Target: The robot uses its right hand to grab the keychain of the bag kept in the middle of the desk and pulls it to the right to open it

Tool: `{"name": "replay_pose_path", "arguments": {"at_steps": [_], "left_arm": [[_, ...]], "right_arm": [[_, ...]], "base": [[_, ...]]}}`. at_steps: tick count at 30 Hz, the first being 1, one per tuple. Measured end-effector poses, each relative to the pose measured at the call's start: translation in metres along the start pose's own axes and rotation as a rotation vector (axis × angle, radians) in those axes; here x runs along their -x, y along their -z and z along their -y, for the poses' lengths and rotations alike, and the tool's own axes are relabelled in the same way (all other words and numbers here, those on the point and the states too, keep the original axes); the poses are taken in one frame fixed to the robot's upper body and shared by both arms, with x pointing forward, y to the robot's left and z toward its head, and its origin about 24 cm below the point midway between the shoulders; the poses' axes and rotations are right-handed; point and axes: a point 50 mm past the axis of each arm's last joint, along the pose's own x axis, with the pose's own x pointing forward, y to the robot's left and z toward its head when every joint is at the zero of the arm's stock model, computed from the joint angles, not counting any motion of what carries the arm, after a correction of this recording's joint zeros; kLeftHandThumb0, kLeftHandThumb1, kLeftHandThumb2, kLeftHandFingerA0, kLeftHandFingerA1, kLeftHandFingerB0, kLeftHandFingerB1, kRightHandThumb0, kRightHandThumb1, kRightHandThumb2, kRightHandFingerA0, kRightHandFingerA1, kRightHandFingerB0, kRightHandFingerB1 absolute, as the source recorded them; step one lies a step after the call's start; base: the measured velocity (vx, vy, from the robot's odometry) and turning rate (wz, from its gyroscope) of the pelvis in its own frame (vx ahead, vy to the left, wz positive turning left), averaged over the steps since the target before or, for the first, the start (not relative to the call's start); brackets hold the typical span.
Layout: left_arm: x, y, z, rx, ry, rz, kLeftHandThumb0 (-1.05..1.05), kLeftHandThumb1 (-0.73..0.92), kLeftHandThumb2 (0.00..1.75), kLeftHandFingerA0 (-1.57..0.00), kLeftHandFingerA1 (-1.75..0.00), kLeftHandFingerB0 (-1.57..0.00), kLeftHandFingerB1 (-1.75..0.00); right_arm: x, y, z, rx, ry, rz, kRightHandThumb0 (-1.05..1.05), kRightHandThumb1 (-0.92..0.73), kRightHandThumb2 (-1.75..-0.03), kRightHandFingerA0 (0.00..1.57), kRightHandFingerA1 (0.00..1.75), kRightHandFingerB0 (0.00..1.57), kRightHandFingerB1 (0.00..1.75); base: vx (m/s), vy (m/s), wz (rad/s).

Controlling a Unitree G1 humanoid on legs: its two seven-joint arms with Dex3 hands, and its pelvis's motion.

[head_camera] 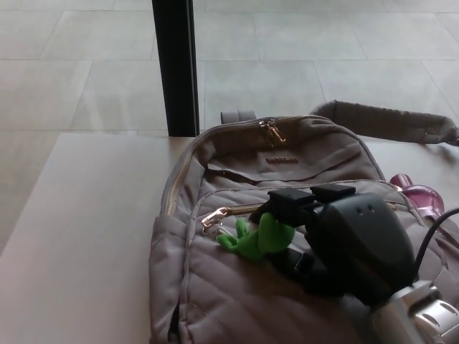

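A grey quilted bag (237, 301) lies flat in the middle of the light desk (79, 236). Its front pocket has a gold zipper whose pull (213, 218) sits at the left end of the track. A green plush keychain (252, 240) hangs from that pull. My black right hand (337, 240) comes in from the lower right and rests on the bag. Its fingers (290, 201) lie just above the keychain and the thumb below it, closed around the toy's right half. The left hand does not show.
A black post (176, 64) stands behind the desk's far edge, right behind the bag's top. The bag's shoulder strap (391, 118) trails to the far right. A pink object (419, 197) lies by the bag's right side. A second gold zipper pull (271, 131) sits at the bag's top.
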Motion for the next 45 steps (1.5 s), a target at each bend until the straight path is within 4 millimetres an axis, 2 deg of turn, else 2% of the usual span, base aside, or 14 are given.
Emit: {"name": "replay_pose_path", "arguments": {"at_steps": [11,15,17,19,21,24,28,29,30,33,39,40,43,45], "left_arm": [[-0.001,-0.002,-0.001,-0.010,-0.006,-0.003,-0.67,0.77,0.63,-0.54,-0.48,-0.40,-0.38],[0.000,-0.002,-0.002,-0.029,-0.002,0.001,-0.66,0.65,1.00,-0.49,-0.61,-0.35,-0.53],[0.000,-0.002,-0.002,-0.040,0.000,0.002,-0.67,0.83,0.65,-0.55,-0.47,-0.41,-0.39],[0.000,-0.002,-0.002,-0.047,0.002,0.003,-0.66,0.66,1.01,-0.49,-0.60,-0.36,-0.52],[0.001,-0.002,-0.002,-0.047,0.001,0.002,-0.66,0.84,0.66,-0.57,-0.48,-0.42,-0.39],[0.001,-0.002,-0.002,-0.056,0.000,0.002,-0.68,0.70,1.05,-0.49,-0.60,-0.34,-0.52],[0.002,0.000,-0.002,-0.068,-0.003,-0.003,-0.70,0.87,0.66,-0.55,-0.47,-0.42,-0.38],[0.002,0.000,-0.003,-0.069,-0.004,-0.005,-0.70,0.70,1.06,-0.46,-0.61,-0.30,-0.51],[0.002,0.001,-0.003,-0.069,-0.005,-0.006,-0.71,0.88,0.67,-0.53,-0.49,-0.38,-0.38],[0.003,0.003,-0.004,-0.063,-0.001,-0.012,-0.69,0.70,1.04,-0.47,-0.61,-0.33,-0.52],[0.004,0.003,-0.004,-0.051,0.006,-0.008,-0.70,0.90,0.67,-0.48,-0.52,-0.38,-0.40],[0.003,0.002,-0.005,-0.048,0.009,-0.004,-0.70,0.90,0.67,-0.50,-0.51,-0.38,-0.40],[0.003,0.000,-0.004,-0.048,0.014,0.003,-0.70,0.92,0.67,-0.53,-0.53,-0.42,-0.40],[0.003,-0.001,-0.004,-0.044,0.014,0.003,-0.72,0.72,1.09,-0.49,-0.64,-0.35,-0.53]], "right_arm": [[0.001,-0.001,0.004,-0.005,0.014,0.011,-0.33,-0.44,-1.06,1.07,1.75,0.90,1.11],[0.000,-0.002,0.005,-0.014,0.007,0.007,-0.32,-0.46,-1.13,1.07,1.75,0.87,1.18],[0.000,-0.002,0.006,-0.018,0.001,0.004,-0.40,-0.49,-1.16,1.26,1.40,0.91,1.13],[-0.001,-0.002,0.007,-0.027,-0.002,0.001,-0.33,-0.54,-1.11,1.03,1.75,0.80,1.48],[-0.001,-0.002,0.008,-0.035,-0.012,-0.001,-0.32,-0.55,-1.14,0.98,1.75,0.68,1.72],[-0.003,-0.001,0.011,-0.044,-0.025,-0.001,-0.27,-0.42,-1.29,0.96,1.75,0.77,1.66],[-0.009,0.002,0.019,-0.039,-0.028,0.006,-0.27,-0.50,-1.18,1.00,1.75,0.83,1.37],[-0.012,0.002,0.022,-0.036,-0.026,0.009,-0.28,-0.48,-1.17,1.00,1.75,0.82,1.48],[-0.013,0.003,0.024,-0.034,-0.025,0.009,-0.37,-0.46,-1.13,1.24,1.40,1.01,1.26],[-0.019,0.004,0.032,-0.031,-0.020,0.013,-0.28,-0.43,-1.19,1.02,1.75,0.85,1.51],[-0.025,0.005,0.041,-0.040,-0.020,0.015,-0.29,-0.41,-1.12,1.00,1.75,0.88,1.39],[-0.026,0.005,0.042,-0.042,-0.021,0.014,-0.36,-0.40,-1.11,1.27,1.39,1.04,1.23],[-0.027,0.005,0.043,-0.052,-0.020,0.015,-0.30,-0.37,-1.28,1.00,1.75,0.85,1.51],[-0.027,0.004,0.043,-0.057,-0.020,0.014,-0.30,-0.38,-1.28,0.99,1.75,0.85,1.52]], "base": [[0.00,0.000,0.00],[0.00,0.000,0.00],[0.00,0.000,0.00],[0.00,0.000,0.00],[0.00,0.000,0.00],[0.00,0.000,0.00],[0.00,0.000,0.00],[0.00,0.000,0.00],[0.00,0.000,0.00],[0.00,0.000,0.00],[0.00,0.000,0.00],[0.00,0.000,0.00],[0.00,0.000,0.00],[0.00,0.000,0.00]]}}
